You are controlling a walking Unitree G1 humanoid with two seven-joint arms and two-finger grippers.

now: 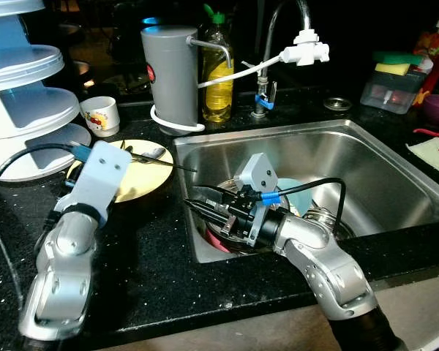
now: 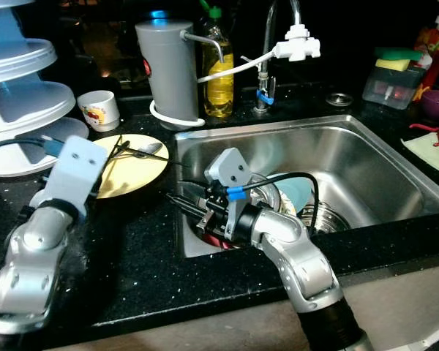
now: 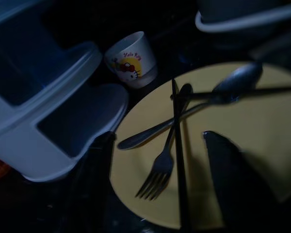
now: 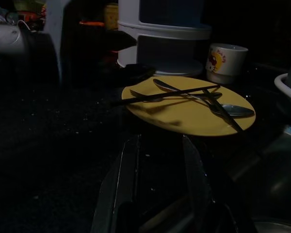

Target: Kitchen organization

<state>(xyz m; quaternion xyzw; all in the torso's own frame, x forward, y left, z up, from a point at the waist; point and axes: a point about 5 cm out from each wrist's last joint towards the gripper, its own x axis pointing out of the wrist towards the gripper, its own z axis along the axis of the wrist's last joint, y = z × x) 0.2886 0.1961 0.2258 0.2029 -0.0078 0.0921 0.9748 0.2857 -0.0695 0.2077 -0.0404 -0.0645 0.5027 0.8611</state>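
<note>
Left hand hovering, fingers spread, directly above the yellow plate on the bench; fork, spoon and chopsticks lying crossed beneath it; right hand, fingers parted, held above the sink's left edge, farther off.

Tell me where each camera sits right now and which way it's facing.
Left eye: on the head, looking down at counter and sink; both silver arms show.
Right eye: same scene, same arms.
Left wrist: on the left arm, above the yellow plate with fork and spoon; left claw fingers frame it.
Right wrist: on the right arm above the sink, facing the plate across the counter; right claw low in view.
Shared: both wrists see the plate and white cup.
</note>
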